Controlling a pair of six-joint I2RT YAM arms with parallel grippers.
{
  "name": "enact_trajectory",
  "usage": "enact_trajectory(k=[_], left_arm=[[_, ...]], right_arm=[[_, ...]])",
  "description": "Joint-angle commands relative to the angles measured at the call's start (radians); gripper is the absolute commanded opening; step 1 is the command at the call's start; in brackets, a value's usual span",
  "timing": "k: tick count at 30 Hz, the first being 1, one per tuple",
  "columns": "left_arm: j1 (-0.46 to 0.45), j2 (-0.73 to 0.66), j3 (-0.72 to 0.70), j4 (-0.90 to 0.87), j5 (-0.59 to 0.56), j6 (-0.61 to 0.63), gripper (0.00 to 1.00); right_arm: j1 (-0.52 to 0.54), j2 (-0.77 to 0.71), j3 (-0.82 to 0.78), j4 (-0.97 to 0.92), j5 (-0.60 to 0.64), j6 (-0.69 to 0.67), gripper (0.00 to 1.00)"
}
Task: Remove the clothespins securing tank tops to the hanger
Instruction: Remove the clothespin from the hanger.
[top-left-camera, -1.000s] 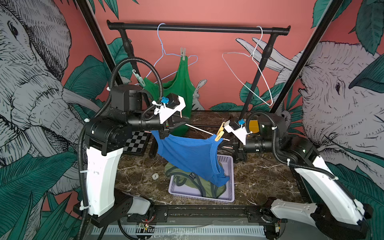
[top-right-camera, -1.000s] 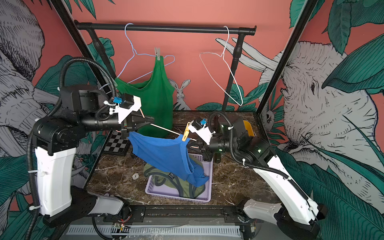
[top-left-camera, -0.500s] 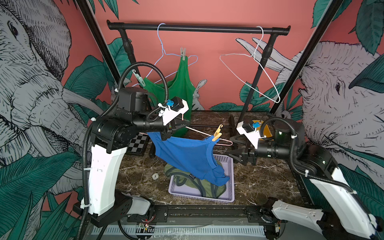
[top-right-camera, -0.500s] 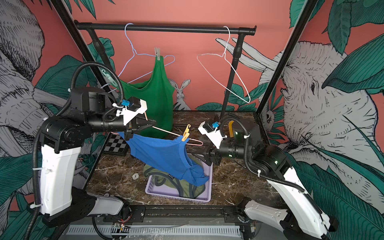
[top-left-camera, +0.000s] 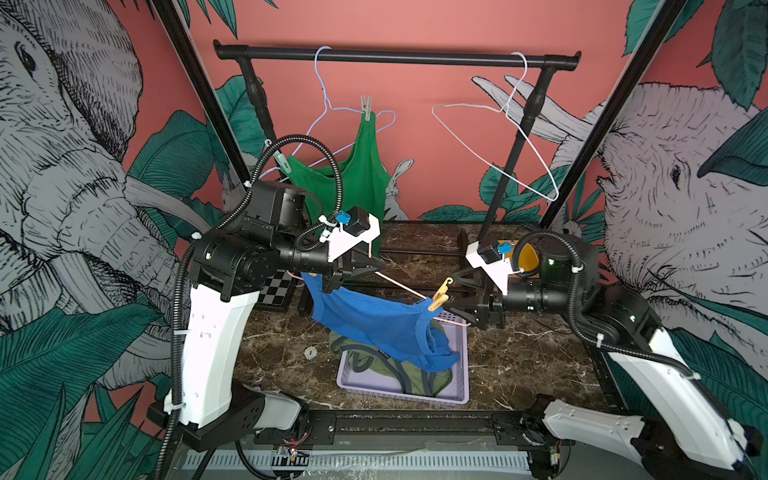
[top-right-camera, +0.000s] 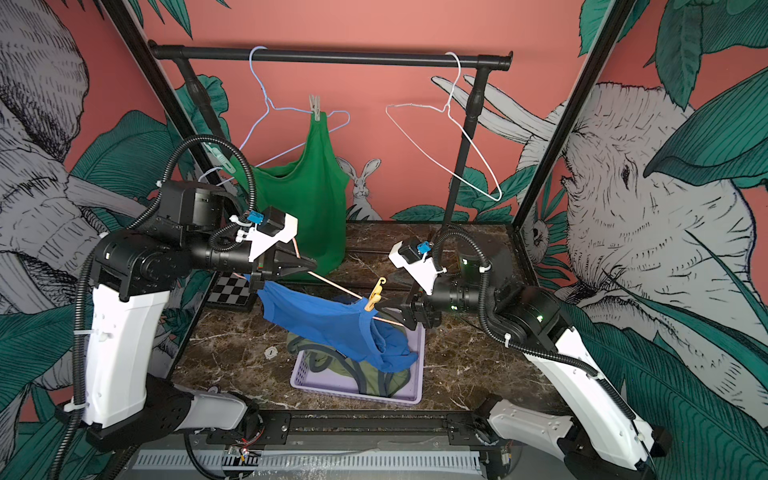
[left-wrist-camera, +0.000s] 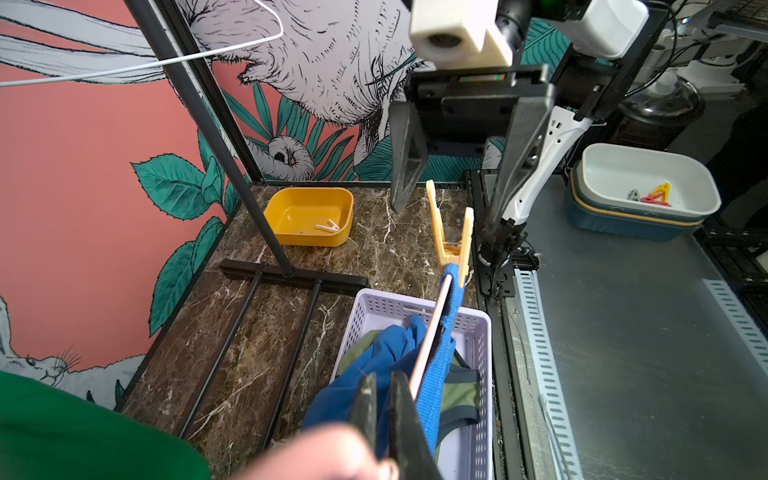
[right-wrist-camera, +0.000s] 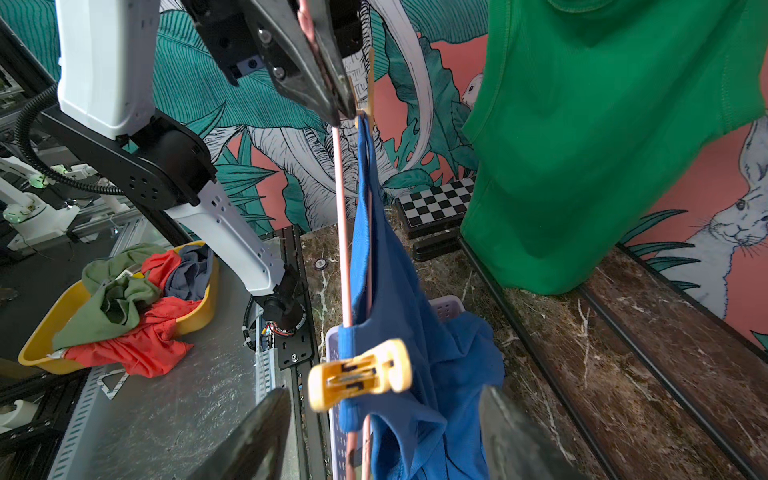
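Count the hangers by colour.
blue hanger: 1
white hanger: 1
pink hanger: 1
Total: 3

No writing, number, brand or sign can be read anywhere here; nothing in sight carries lettering clear enough to make out.
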Motion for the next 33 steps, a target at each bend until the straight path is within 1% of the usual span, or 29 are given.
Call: enact_trajectory(k=[1, 5, 8, 13, 24, 29, 33], left_arm=[[0.002, 0.006, 0.019, -0.006, 0.057, 0.014, 0.00], [0.002, 0.005, 0.023, -0.009, 0.066, 0.013, 0.00], [0.002, -0.001, 0.014, -0.008, 0.062, 0.015, 0.00], [0.002, -0.008, 0.016, -0.005, 0.066, 0.010, 0.00], [0.002, -0.013, 0.013, -0.005, 0.070, 0.011, 0.00], [0.003, -0.017, 0.022, -0.006, 0.076, 0.008, 0.00], [0.002, -0.020, 0.027, -0.008, 0.077, 0.009, 0.00]], right_arm=[[0.002, -0.021, 0.000, 0.096, -0.079, 0.012, 0.69], [0.002, -0.024, -0.016, 0.128, -0.100, 0.025, 0.64], [0.002, -0.023, -0.028, 0.146, -0.116, 0.035, 0.55], [0.002, -0.022, -0.045, 0.159, -0.124, 0.041, 0.50], [0.002, -0.025, -0.048, 0.169, -0.125, 0.045, 0.33], [0.002, -0.028, -0.062, 0.180, -0.133, 0.052, 0.27], [0.001, -0.031, -0.070, 0.192, -0.139, 0.060, 0.26]])
